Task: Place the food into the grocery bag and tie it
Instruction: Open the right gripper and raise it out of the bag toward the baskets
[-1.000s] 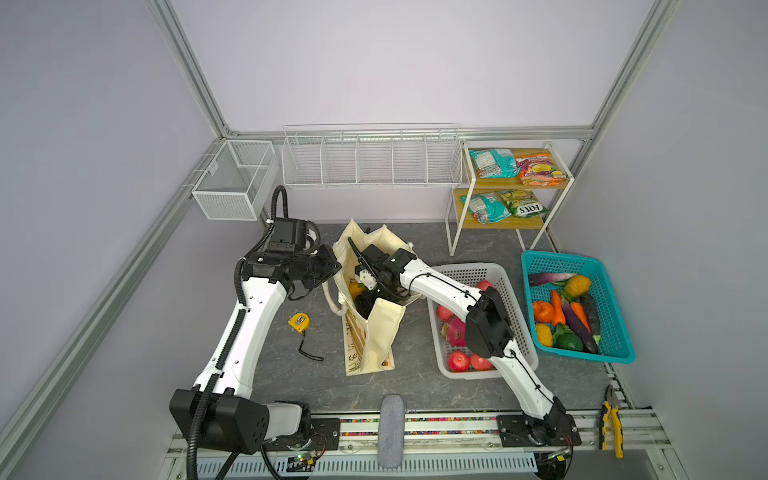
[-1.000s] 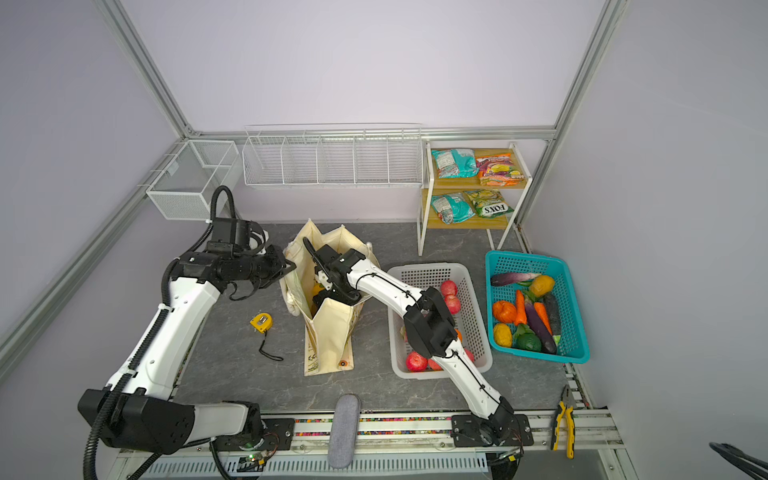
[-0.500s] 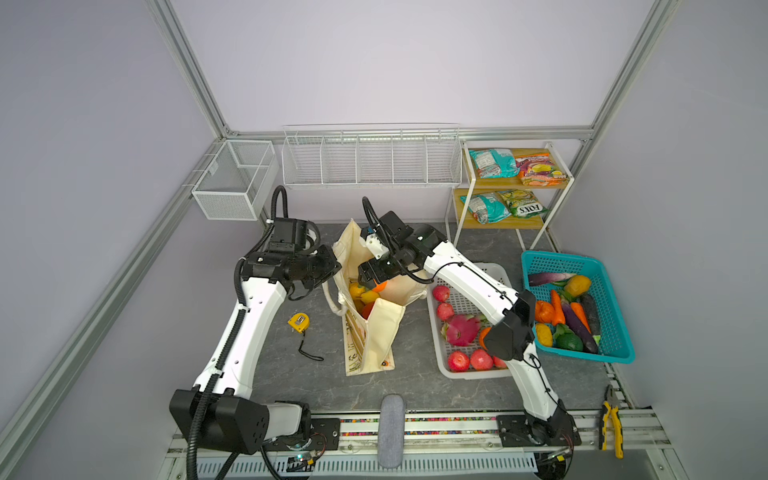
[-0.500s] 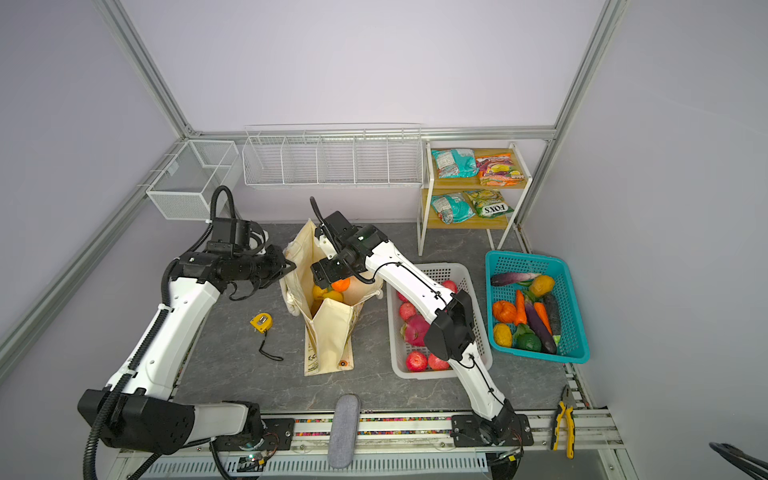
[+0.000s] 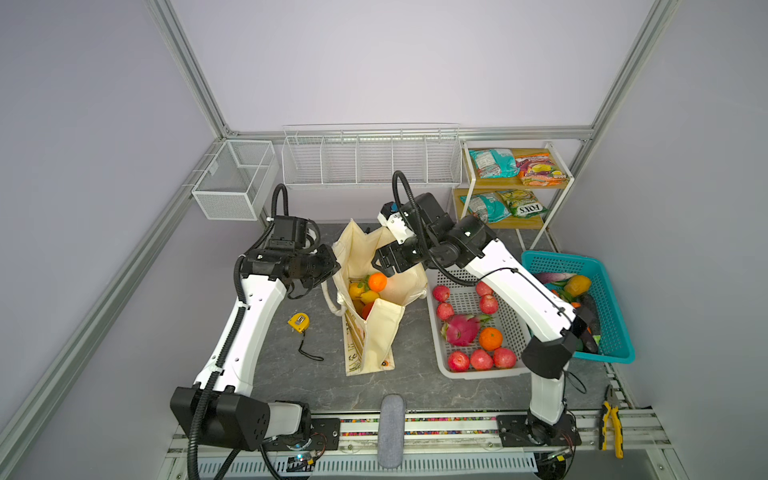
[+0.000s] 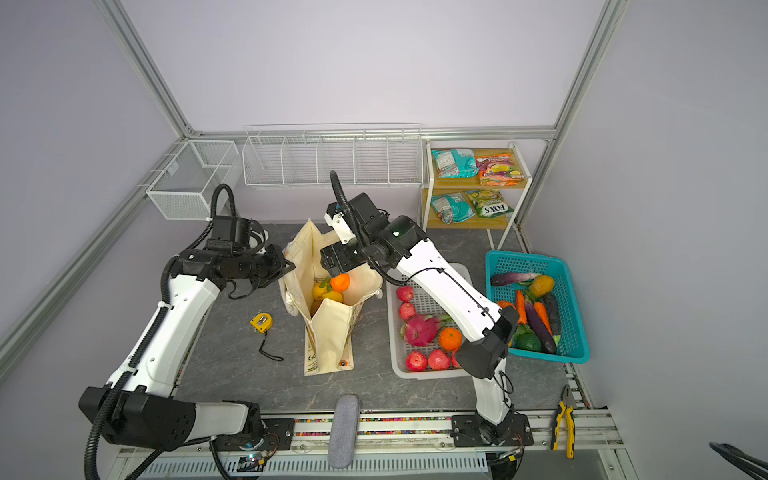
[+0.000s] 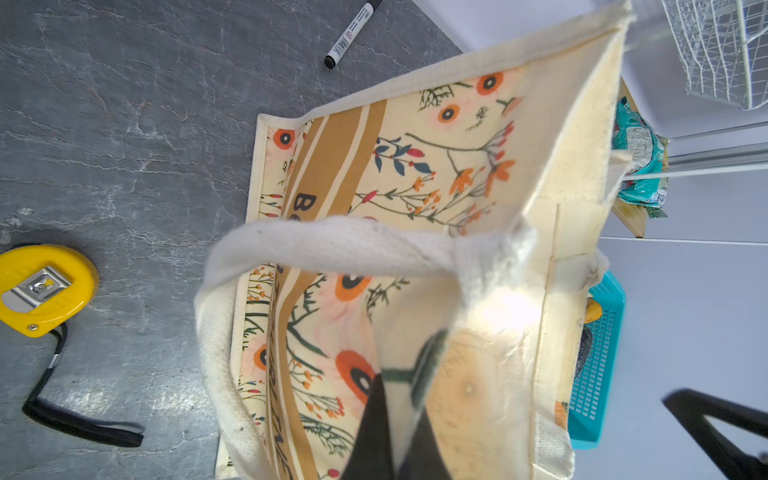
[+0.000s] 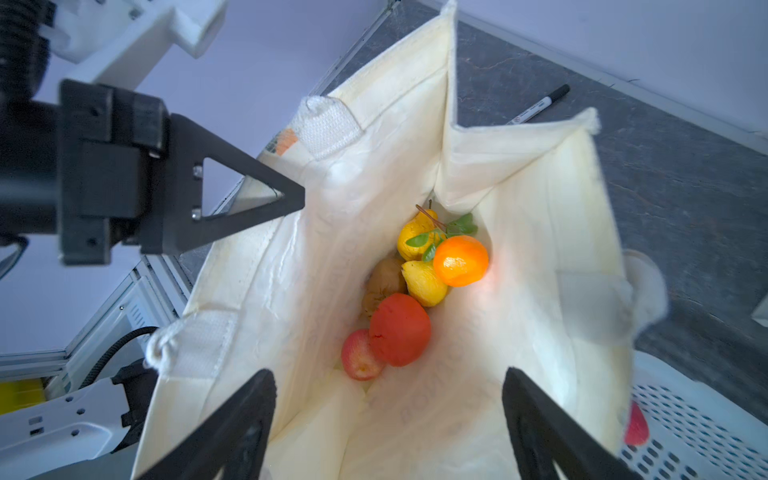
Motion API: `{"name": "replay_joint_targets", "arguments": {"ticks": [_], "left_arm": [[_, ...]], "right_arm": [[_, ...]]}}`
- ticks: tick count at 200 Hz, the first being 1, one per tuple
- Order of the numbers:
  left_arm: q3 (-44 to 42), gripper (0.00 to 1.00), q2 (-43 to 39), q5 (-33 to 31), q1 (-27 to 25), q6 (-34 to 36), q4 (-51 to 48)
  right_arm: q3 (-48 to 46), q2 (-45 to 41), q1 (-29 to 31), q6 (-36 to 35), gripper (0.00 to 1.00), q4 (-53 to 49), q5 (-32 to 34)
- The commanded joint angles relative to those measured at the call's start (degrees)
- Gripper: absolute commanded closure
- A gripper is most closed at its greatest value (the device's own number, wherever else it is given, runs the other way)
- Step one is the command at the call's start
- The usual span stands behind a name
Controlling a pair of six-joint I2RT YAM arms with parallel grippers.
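A grey, stone-veined table (image 5: pixel 415 388) carries the grocery bag (image 5: pixel 380 328), a tall cream canvas tote standing midway between its left and right edges. The left gripper (image 5: pixel 331 261) pinches the tote's coarse woven rim, and the mouth gapes. The right gripper (image 8: pixel 387 374) hangs spread above the opening. Inside are a glossy round orange (image 8: pixel 460 261), lumpy yellow pears (image 8: pixel 424 284) and a matte red tomato (image 8: pixel 400 328).

Both top views are taken from high above the front rail (image 5: pixel 457 426), pitched down, covering approx. the same whole scene. The left wrist cam is held close to the grocery bag (image 7: pixel 415 166), facing its printed outer side and the tabletop (image 7: pixel 104 124). The right wrist cam is pointed down into the bag's open mouth at close range. The bag is shared by all views.
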Motion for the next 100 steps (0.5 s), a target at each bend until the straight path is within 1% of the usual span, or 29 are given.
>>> {"name": "replay_joint_targets", "arguments": {"ticks": [1, 22, 44, 71, 100], "left_arm": [[2.88, 1.00, 0.77, -0.55, 0.12, 1.51, -1.44], [3.69, 1.00, 1.28, -0.49, 0.08, 1.86, -1.19], [3.99, 1.00, 1.52, -0.07, 0.09, 2.42, -0.68], [3.05, 1.00, 0.90, 0.85, 0.05, 3.13, -0.07], [0.30, 1.00, -0.65, 1.61, 0.05, 3.67, 0.70]], "right_arm": [[-7.97, -7.87, -0.42, -1.85, 0.12, 5.16, 5.57], [-16.17, -14.46, -0.74, -2.40, 0.12, 9.77, 10.43], [-21.52, -19.04, -1.76, -2.60, 0.12, 11.64, 15.33], [-25.04, -22.03, -4.23, -1.56, 0.12, 10.98, 17.39], [-26.00, -23.24, -5.80, -0.83, 0.12, 8.60, 19.14]]}}
